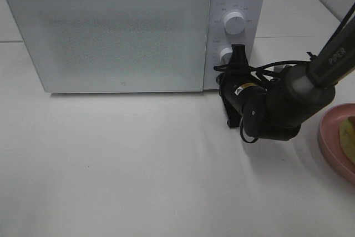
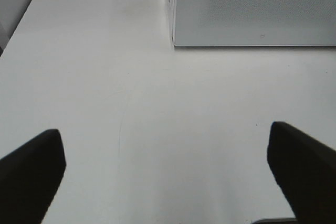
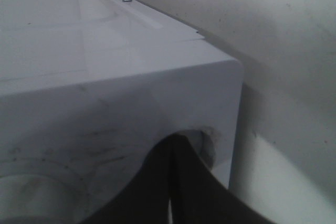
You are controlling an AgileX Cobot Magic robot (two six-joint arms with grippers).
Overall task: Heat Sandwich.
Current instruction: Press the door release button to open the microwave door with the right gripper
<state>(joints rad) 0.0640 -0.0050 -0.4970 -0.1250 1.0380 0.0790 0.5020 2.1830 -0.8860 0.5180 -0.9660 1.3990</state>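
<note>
The white microwave (image 1: 122, 37) stands on the table with its door closed. On its control panel are an upper knob (image 1: 234, 23) and a lower knob (image 1: 225, 55). My right gripper (image 1: 238, 54) is shut, and its tips rest at the lower knob (image 3: 203, 141); the fingers (image 3: 157, 192) press together with nothing between them. The sandwich (image 1: 348, 137) lies on a pink plate (image 1: 331, 137) at the right edge, cut off by the frame. My left gripper (image 2: 168, 177) hangs open over bare table, left of the microwave's front corner (image 2: 173, 40).
The right arm (image 1: 288, 98) and its cables stretch from the right across the table in front of the control panel. More white tabletop (image 3: 283, 35) lies behind the microwave. The white tabletop (image 1: 111, 165) runs in front of the door.
</note>
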